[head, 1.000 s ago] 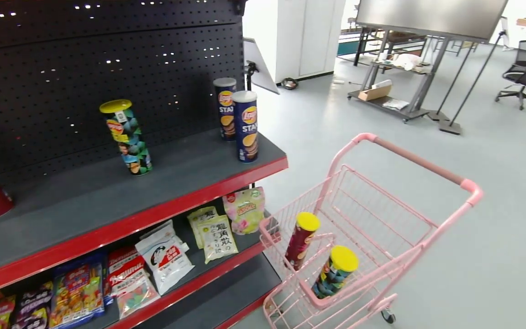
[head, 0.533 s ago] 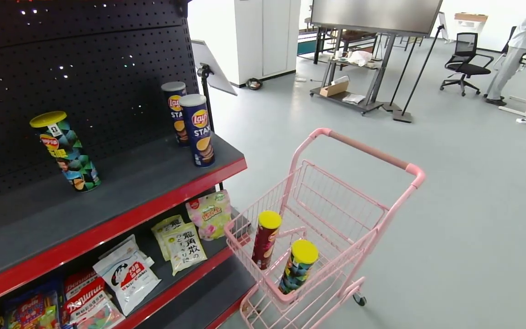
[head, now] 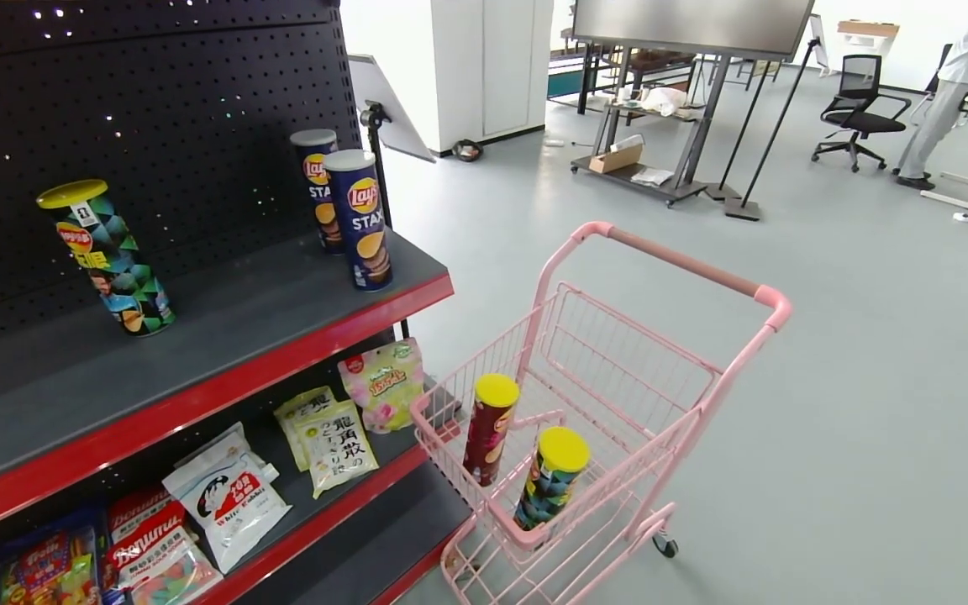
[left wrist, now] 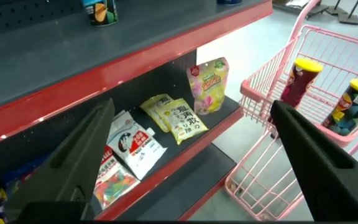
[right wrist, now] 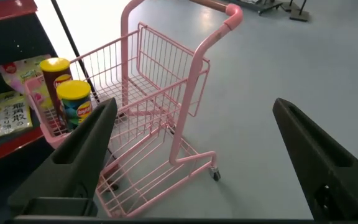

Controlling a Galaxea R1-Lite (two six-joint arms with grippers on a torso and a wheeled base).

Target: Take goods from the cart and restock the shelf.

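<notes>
Left gripper (left wrist: pixel 191 104) and right gripper (right wrist: pixel 194 102) both gape wide, holding nothing. Maroon can (head: pixel 488 428) and patterned can (head: pixel 553 479) stand in the cart's (head: pixel 686 263) front corner, beside the shelf (head: pixel 265 302). They look like light, stiff, slick tubes, so I'd pinch one mid-body, below its lid.

Place: a mock shop set up inside an open office or lab hall.
Shop fittings: a black shelf unit (head: pixel 240 311) with red-edged boards and a pegboard back (head: pixel 156 84).
Goods: upright chip cans (head: pixel 364 220) on the upper board; snack bags (head: pixel 228 496) lying in a row on the board below.
Cart: a small pink wire cart (head: pixel 677 265) just beside the shelf end, with two yellow-lidded cans (head: pixel 488 428) standing in it.
Office side: a bare grey floor (head: pixel 870 378), a large screen (head: pixel 694 25) on a stand (head: pixel 697 126), a cardboard box (head: pixel 616 158) on the stand's base, an office chair (head: pixel 862 109) and white cupboards (head: pixel 484 67) behind.
</notes>
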